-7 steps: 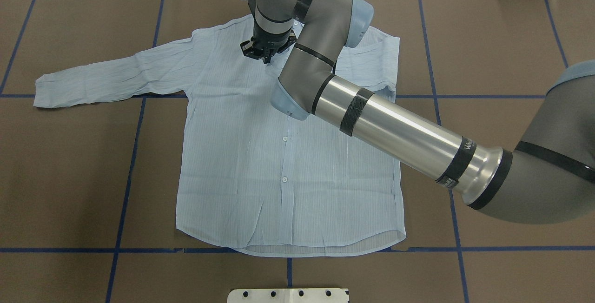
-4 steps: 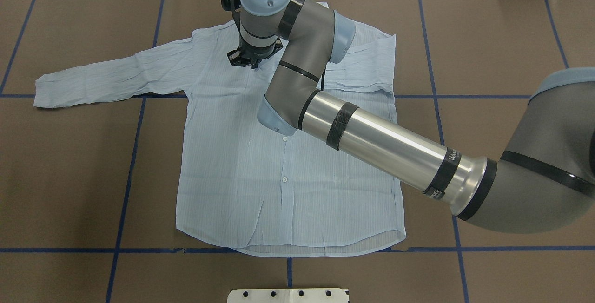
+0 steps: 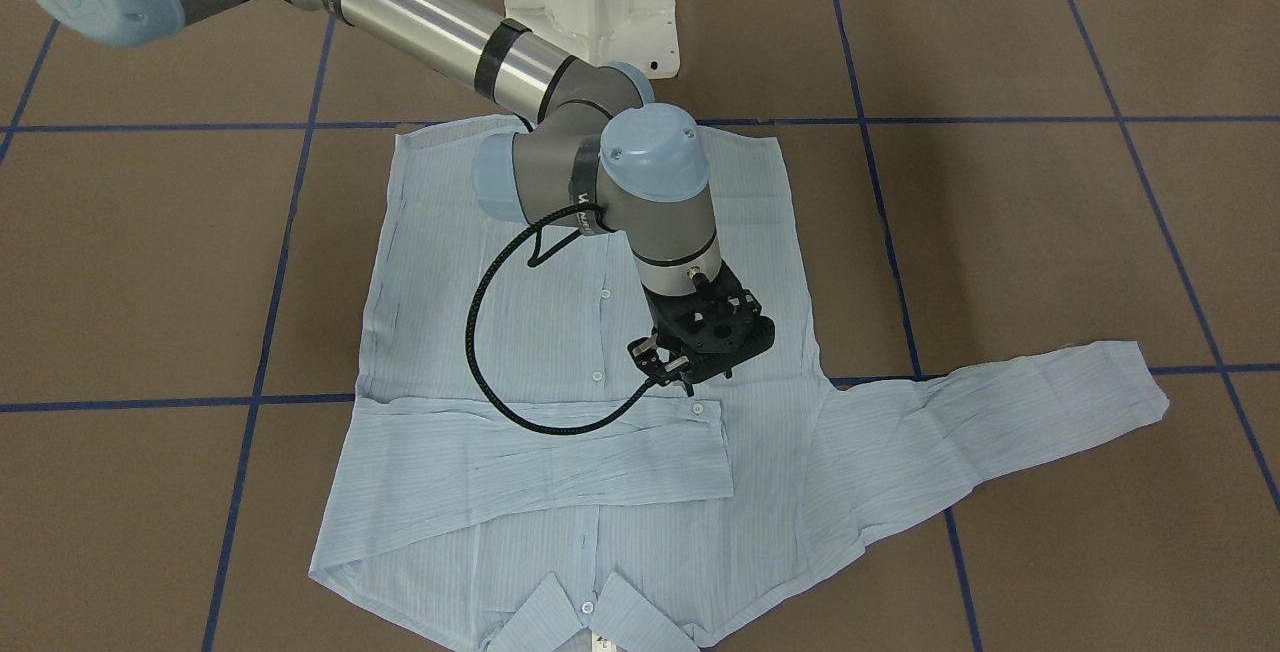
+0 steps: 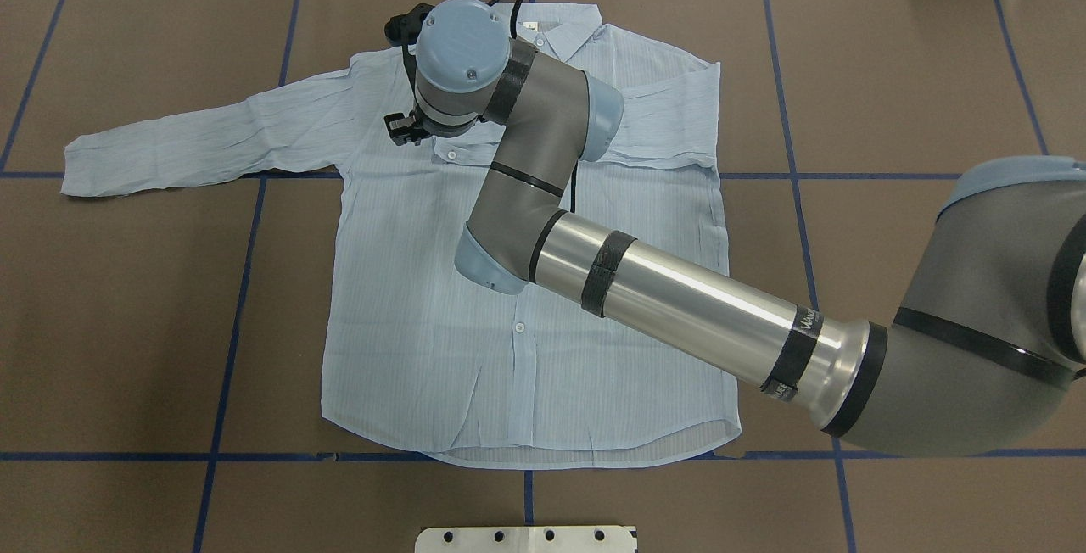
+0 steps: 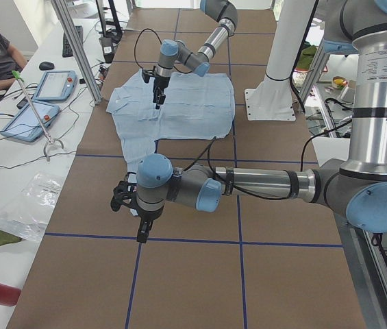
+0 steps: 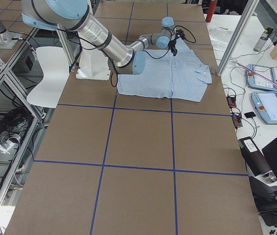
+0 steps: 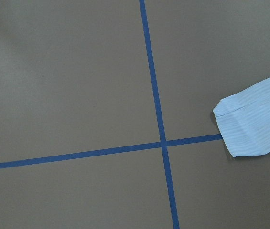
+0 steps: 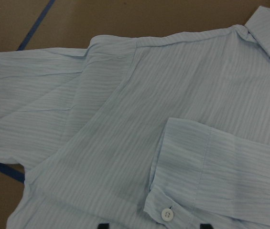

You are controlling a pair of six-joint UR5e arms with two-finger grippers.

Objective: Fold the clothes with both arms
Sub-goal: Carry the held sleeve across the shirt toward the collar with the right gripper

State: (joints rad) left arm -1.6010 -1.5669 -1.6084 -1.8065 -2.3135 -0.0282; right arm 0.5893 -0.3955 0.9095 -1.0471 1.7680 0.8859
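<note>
Shirt (image 4: 441, 298) flat on worktop (image 4: 891, 69), one sleeve (image 3: 560, 457) folded across chest, right pincer (image 3: 672, 370) spread, empty above its cuff (image 3: 705, 424); left pincer (image 5: 140, 229) likely positioned for outstretched sleeve (image 4: 195, 137), spread or pressed I cannot tell.

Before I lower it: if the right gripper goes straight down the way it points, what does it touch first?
Probably the folded sleeve's cuff, lying on the shirt. The right gripper hangs over that cuff's edge, though its height above the cloth is unclear.
</note>
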